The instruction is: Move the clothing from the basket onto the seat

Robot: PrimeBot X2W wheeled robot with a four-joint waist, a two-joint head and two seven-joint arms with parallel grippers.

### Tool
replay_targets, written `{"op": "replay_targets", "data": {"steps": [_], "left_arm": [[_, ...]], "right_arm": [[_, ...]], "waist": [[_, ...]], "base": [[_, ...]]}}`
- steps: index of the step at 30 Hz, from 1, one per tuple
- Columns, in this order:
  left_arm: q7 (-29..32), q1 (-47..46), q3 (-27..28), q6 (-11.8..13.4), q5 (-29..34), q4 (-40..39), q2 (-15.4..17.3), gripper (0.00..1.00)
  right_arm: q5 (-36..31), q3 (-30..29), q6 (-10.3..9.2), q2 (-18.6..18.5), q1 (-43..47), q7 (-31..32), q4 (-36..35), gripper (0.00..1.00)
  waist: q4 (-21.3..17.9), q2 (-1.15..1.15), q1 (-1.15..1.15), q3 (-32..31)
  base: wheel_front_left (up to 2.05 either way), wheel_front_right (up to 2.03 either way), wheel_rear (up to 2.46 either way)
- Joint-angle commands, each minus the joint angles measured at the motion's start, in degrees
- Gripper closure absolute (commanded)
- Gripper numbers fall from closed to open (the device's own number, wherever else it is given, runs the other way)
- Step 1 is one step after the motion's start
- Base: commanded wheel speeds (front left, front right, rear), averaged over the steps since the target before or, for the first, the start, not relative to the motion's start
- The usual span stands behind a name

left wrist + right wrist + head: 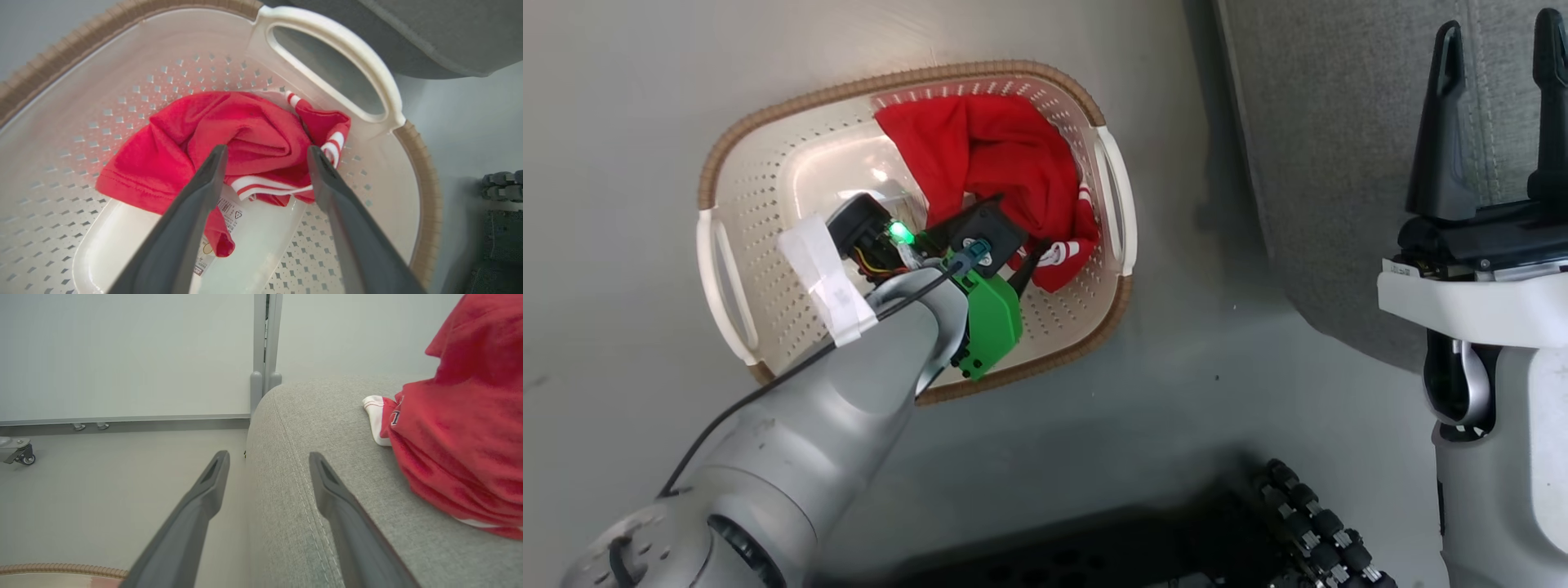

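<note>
A red garment [245,139] with white stripes lies crumpled in the cream perforated basket [81,122], against the wall below one handle. My left gripper [266,155] hangs open just above it, one finger on each side of the folds, not touching. From the head, the garment [1005,155] fills the basket's [760,204] far right part, with my left wrist [980,310] over it. A second red garment [461,437] with white trim rests on the grey seat [327,437]. My right gripper [267,457] is open and empty over the seat's edge [1339,122].
The basket stands on a pale grey floor [621,122], left of the seat. A barcode label [229,208] shows on the basket's floor. My dark base with its rollers [1307,523] lies at the bottom. A wall panel on casters [20,455] stands beyond the seat.
</note>
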Motion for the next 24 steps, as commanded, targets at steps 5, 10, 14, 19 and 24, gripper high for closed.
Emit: {"op": "replay_targets", "data": {"steps": [5, 10, 14, 19, 24], "left_arm": [[-1.5, -3.6, -2.0, -0.1, -2.3, 2.7, 0.4, 0.00], [-2.3, -5.0, -3.8, -0.1, -3.5, 4.1, 0.4, 0.00], [-2.7, -5.5, -4.8, -0.1, -4.4, 4.1, 0.3, 0.00], [-2.7, -6.7, -5.2, -0.1, -5.2, 3.5, 0.3, 0.00], [-2.7, -8.1, -5.5, -0.1, -3.6, 2.0, 0.3, 0.82]], "right_arm": [[0.6, 0.3, -0.10, 0.3, -1.0, -0.2, -0.5, 0.00], [1.7, 0.7, -0.10, 0.4, -0.5, -0.2, -0.6, 0.00], [2.6, 1.2, -0.10, 0.4, -0.9, -0.2, -0.4, 0.00], [3.0, 1.6, -0.10, 0.4, -1.5, -0.2, -0.9, 0.00], [2.7, 1.4, -0.10, 0.4, -1.6, -0.2, -1.3, 0.00]], "waist": [[-2.6, 0.00, -0.01, 4.3], [-3.2, 0.00, -0.01, 5.8], [-3.4, 0.00, -0.01, 6.6], [-3.9, 0.00, -0.01, 7.5], [-3.9, 0.00, -0.01, 8.1]], "base": [[0.00, 0.00, 0.00], [0.00, 0.00, 0.00], [0.00, 0.00, 0.00], [0.00, 0.00, 0.00], [0.00, 0.00, 0.00]]}}
